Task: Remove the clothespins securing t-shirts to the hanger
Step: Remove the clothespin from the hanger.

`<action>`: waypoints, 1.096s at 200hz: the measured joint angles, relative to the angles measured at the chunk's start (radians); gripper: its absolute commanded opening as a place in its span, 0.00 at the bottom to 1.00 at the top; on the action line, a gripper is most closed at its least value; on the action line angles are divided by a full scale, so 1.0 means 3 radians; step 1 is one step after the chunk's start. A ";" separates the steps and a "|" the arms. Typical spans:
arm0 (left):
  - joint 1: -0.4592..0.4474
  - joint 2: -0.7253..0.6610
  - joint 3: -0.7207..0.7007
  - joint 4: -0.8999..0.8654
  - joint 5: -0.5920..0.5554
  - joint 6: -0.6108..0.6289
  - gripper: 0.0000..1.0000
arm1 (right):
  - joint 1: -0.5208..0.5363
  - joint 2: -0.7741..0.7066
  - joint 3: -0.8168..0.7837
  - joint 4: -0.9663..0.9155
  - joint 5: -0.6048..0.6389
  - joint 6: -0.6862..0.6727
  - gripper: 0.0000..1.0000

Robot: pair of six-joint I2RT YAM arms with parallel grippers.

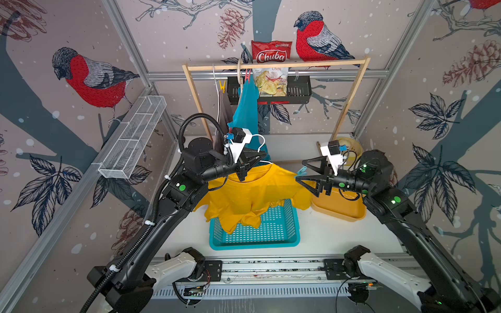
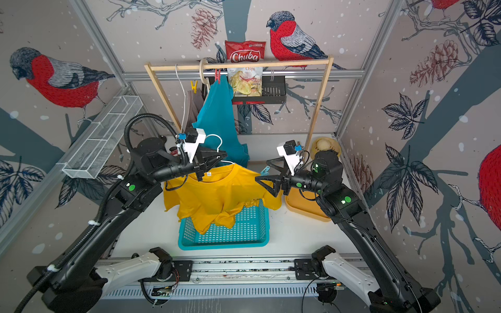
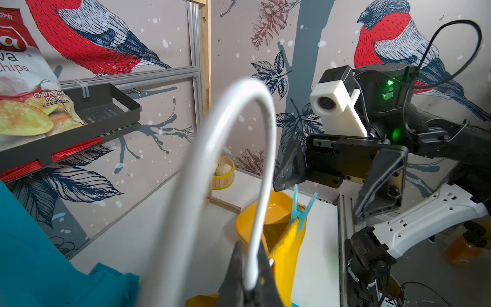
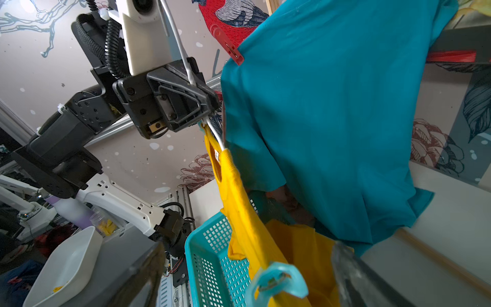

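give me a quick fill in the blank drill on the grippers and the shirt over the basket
1. The left gripper is shut on the white hanger, while the right gripper stands ____.
2. The t-shirt on that hanger, drooping into the teal basket, is ____.
3. The clothespin on its shoulder, by the right gripper, is light ____.

Missing words: open; yellow; blue
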 measured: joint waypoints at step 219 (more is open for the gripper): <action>0.0178 0.0011 0.0047 0.0001 0.0278 -0.0172 0.00 | -0.0010 0.0212 0.0131 -0.0191 -0.0317 -0.0242 0.06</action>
